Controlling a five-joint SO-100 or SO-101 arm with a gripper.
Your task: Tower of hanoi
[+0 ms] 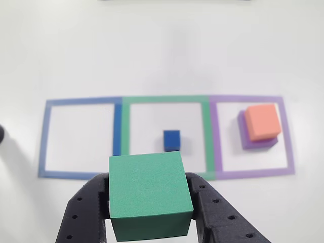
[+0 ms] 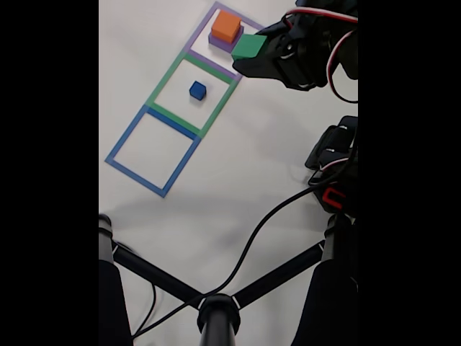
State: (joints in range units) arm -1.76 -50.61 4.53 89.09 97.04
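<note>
Other view, looking forward over the hand (image 1: 150, 202): two black fingers (image 1: 83, 212), one each side, pinch the green block (image 1: 150, 200) by its left and right faces. Block held clear of the bench (image 1: 162, 50), top face tilted slightly toward the camera.

Three tape squares lie in a row on the white bench beyond. In this view, left to right: blue outline (image 1: 81, 137), green outline (image 1: 166, 136), purple outline (image 1: 250, 136). Neighbouring outlines share edges.

Blue cube (image 1: 171, 140) sits alone inside the green outline, low and a little right of centre. Purple block (image 1: 255, 140) sits inside the purple outline, right of centre. Salmon-orange block (image 1: 262, 121) rests on top of it, shifted toward the far right corner so purple shows along the near and left edges. No block inside the blue outline.

Fixed view, arm entering from the right: the hand (image 2: 253, 50) holds the green block (image 2: 249, 46) in the air just beside the purple outline (image 2: 216, 11), near the orange-on-purple stack. Salmon-orange block (image 2: 226, 26) on purple block (image 2: 220, 43) confirmed here. Blue cube (image 2: 197, 90) in the green outline (image 2: 162, 79); blue outline (image 2: 130, 130) below it in the picture.

Black cable (image 2: 245, 252) trails across the bench toward a dark stand (image 2: 216, 313) at the bottom. Red and white wires (image 2: 338, 72) loop off the arm.
</note>
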